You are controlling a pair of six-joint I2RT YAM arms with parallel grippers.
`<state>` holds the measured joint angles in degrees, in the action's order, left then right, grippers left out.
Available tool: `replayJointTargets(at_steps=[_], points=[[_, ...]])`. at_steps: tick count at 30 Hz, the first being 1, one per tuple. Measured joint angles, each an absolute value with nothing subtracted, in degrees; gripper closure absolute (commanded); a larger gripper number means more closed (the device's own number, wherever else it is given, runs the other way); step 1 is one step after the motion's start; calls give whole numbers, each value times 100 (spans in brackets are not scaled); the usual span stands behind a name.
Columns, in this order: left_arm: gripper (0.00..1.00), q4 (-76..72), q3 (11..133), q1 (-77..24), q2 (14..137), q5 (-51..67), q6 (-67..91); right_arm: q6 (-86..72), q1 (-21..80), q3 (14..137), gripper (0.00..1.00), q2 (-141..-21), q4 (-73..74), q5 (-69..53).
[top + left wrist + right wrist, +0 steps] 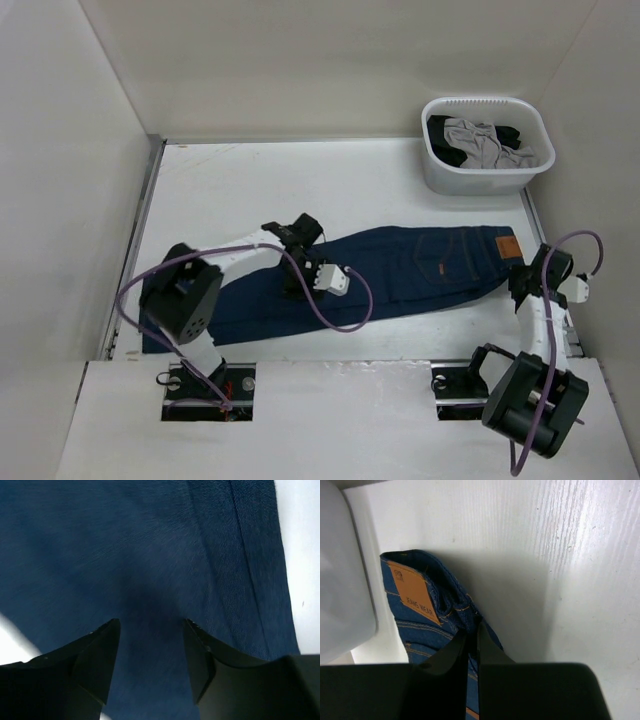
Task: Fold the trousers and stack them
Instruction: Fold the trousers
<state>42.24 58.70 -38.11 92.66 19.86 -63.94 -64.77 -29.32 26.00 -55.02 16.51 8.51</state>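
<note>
The white worktop (250,180) carries everything in view. Across it lie the trousers (420,265), a long band of dark blue denim running from the waistband near the right edge down to the leg ends at the near left corner. They lie flat on the worktop, well apart from the basket.

The white plastic basket (440,175) stands at the far right corner, with grey and black clothes (480,142) heaped inside it.

The left arm reaches over the middle of the legs. Its left pincer (151,622) points down at the denim with the jaws standing apart; a clear gap of cloth shows between the two dark fingers (97,652), and nothing is caught in them. Whether the tips touch the fabric I cannot tell.

The right arm stands at the waistband end. The right pincer (472,630) is closed almost tight, and the edge of the waistband sits nipped between its fingers.

A tan leather patch (412,592) lies on the waistband just beside that grip, facing up.
</note>
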Motion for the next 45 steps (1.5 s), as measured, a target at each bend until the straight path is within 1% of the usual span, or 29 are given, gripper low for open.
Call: replayJointTargets(at_steps=[3, 7, 12, 15, 18, 21, 23, 25, 27, 29, 32, 34, 38, 41, 45], points=[[48, 4095, 6003, -3898, 9852, 1833, -6154, -6479, -3035, 2554, 97, -5332, 1658, 825], [46, 3760, 6510, -3590, 10298, 1732, -5898, -6497, -3146, 2526, 97, -5207, 1730, 816], [46, 3293, 7773, -2915, 11214, 1503, -5857, -6501, -3179, 2526, 96, -5363, 1739, 816], [43, 2932, 8377, -2593, 11636, 1302, -5916, -6539, -3065, 2528, 90, -5522, 1741, 845], [39, 2895, 8390, -2318, 11585, 1160, -5996, -6541, -2947, 2541, 86, -5566, 1741, 937], [39, 2987, 7964, -2073, 11126, 1114, -6016, -6475, -2952, 2569, 83, -5623, 1723, 950], [40, 3197, 7655, -1876, 10698, 1131, -5999, -6370, -2991, 2582, 81, -5732, 1664, 930], [43, 3361, 7531, -1490, 10335, 1146, -5872, -6241, -3079, 2591, 81, -5867, 1579, 834], [49, 3354, 7588, -871, 10173, 1146, -5548, -6104, -3168, 2615, 81, -6007, 1509, 698], [52, 3330, 7811, -158, 10228, 1127, -5078, -5951, -3221, 2665, 81, -6130, 1422, 572], [51, 3173, 8278, 821, 10534, 1090, -4176, -5677, -3223, 2816, 81, -6285, 1293, 440], [47, 2991, 8556, 1251, 10777, 1044, -3544, -5513, -3216, 2956, 81, -6370, 1240, 386], [47, 2703, 9094, 1549, 11375, 639, -2491, -5323, -3214, 3190, 83, -6626, 1122, 250], [47, 2506, 9509, 1610, 11942, 180, -1997, -5223, -3205, 3371, 82, -6971, 1105, 165], [47, 2556, 9564, 1737, 12339, -34, -1649, -5170, -3100, 3570, 81, -7190, 1114, 121]])
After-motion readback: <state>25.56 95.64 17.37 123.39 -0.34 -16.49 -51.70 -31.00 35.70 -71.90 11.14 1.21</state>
